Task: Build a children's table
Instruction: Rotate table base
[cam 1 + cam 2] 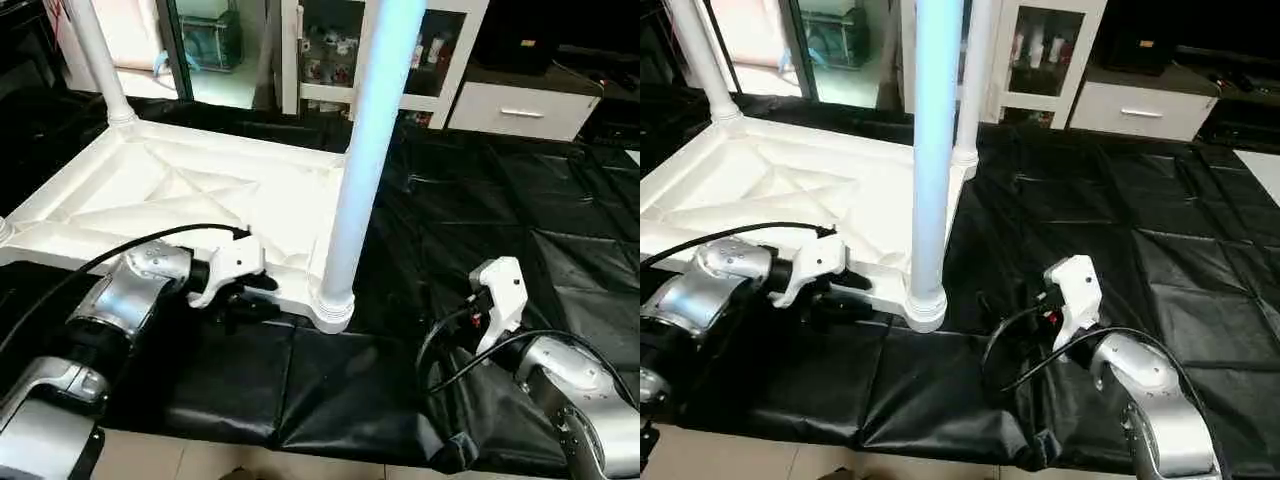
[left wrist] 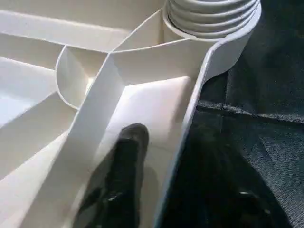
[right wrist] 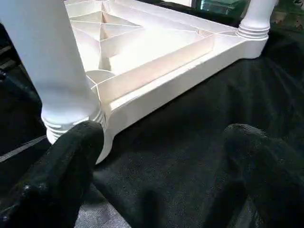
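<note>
The children's table top [image 1: 180,190] lies upside down on the black sheet, its X-ribbed underside facing up. White legs stand upright in its corner sockets: one at the near right corner [image 1: 365,150], one at the far left [image 1: 95,55], one at the far right [image 1: 975,80]. My left gripper [image 1: 240,295] is at the near rim beside the near right leg. It is open and astride the rim [image 2: 190,118], with one black finger [image 2: 130,156] inside, a little off the wall. My right gripper [image 3: 166,156] hangs open over the sheet, right of that leg, holding nothing.
The black-sheeted work table [image 1: 520,220] stretches to the right and back. Its front edge [image 1: 300,445] is just below my arms. White cabinets with glass doors [image 1: 440,50] and a white drawer unit [image 1: 520,110] stand behind.
</note>
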